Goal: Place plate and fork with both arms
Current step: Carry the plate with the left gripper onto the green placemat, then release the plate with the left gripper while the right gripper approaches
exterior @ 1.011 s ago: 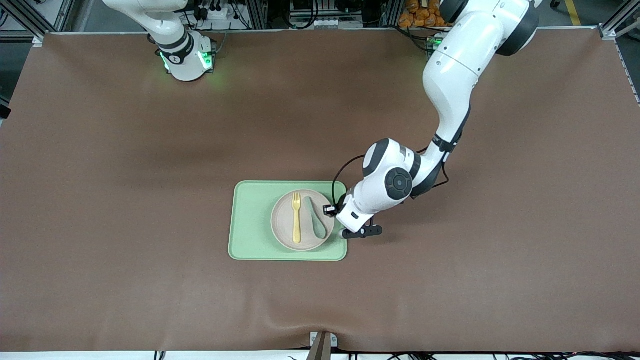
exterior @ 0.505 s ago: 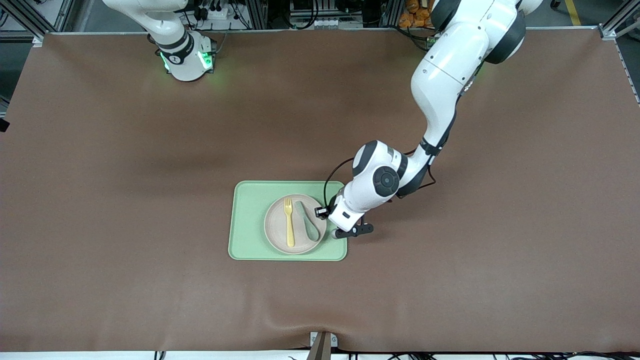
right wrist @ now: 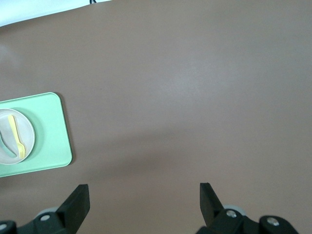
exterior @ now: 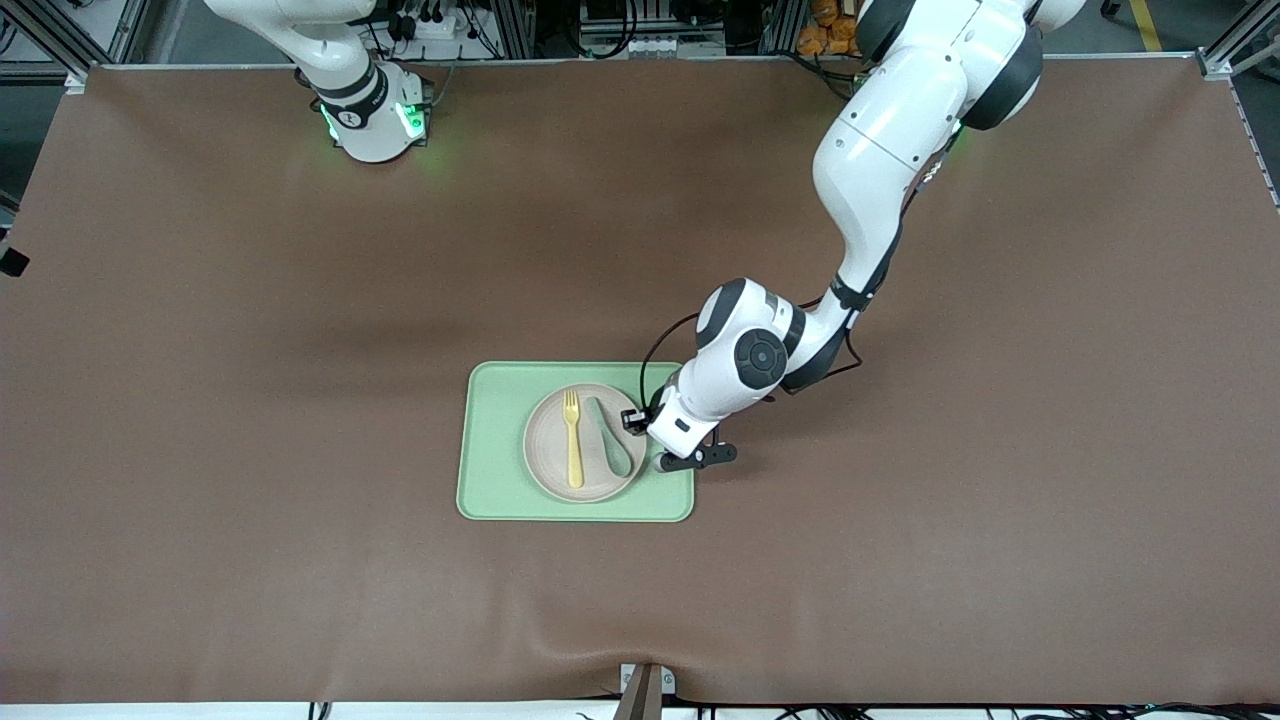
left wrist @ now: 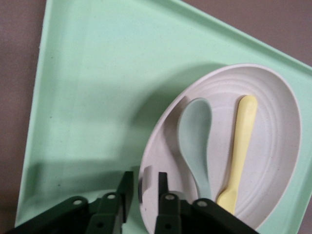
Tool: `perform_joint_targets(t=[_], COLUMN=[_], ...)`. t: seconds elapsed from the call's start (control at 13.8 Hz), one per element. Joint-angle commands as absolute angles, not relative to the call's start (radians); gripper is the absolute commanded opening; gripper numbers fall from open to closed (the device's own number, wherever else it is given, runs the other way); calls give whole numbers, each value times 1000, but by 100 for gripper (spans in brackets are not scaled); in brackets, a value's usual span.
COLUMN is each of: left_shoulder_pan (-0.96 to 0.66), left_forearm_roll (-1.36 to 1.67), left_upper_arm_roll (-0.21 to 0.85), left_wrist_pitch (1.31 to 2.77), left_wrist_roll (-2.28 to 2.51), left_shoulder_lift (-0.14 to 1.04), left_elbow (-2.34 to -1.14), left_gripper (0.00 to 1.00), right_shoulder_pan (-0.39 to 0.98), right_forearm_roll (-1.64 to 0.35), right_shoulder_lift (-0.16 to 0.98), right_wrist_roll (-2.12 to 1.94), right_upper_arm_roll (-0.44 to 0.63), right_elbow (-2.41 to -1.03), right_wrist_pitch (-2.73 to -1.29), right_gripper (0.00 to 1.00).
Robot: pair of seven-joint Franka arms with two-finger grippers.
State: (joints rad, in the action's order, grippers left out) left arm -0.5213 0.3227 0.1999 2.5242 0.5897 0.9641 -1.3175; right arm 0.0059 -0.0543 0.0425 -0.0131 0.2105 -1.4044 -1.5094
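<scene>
A pale beige-pink plate [exterior: 582, 443] holding a pale-yellow fork [exterior: 572, 436] and a grey-green spoon [exterior: 608, 436] sits on a light-green tray [exterior: 495, 450], itself on a plain brown table [exterior: 250, 400].

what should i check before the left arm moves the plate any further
1. Left hand shut on the plate rim: not ok, fingers are letting go of the edge in the left wrist view.
2. Fork lies on the plate: ok.
3. Spoon lies beside the fork on the plate, both loose: not ok for a fast or tilted move.
4. Plate is level: cannot tell.
5. Plate sits within the tray: ok.
6. Right hand out of the way: ok, open and waiting high over bare table.
</scene>
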Motion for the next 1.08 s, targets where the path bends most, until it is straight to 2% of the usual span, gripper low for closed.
perform_joint_targets(t=[0.0, 0.51, 0.65, 1.01], left_shoulder_pan=[-534, -512, -473, -371], left_forearm_roll=[331, 233, 155, 104], left_upper_arm_roll=[187, 137, 123, 124], left_wrist_pitch=[2530, 2436, 2383, 2229], left_wrist_roll=[620, 615, 600, 461], left_shoulder_lift=[963, 850, 810, 733], left_elbow=[-1293, -1299, -1302, -1315], left_gripper=[100, 100, 100, 100], right_shoulder_pan=[14, 173, 221, 444], right_forearm_roll=[-64, -43, -54, -60], right_shoulder_lift=[64, 233, 245, 365], right_wrist_roll=[-15, -12, -6, -44], right_upper_arm_roll=[213, 215, 213, 212], right_elbow=[-1390, -1393, -1394, -1387], right_wrist_pitch=[-1511, -1505, -1497, -1528], right_gripper=[100, 100, 100, 100])
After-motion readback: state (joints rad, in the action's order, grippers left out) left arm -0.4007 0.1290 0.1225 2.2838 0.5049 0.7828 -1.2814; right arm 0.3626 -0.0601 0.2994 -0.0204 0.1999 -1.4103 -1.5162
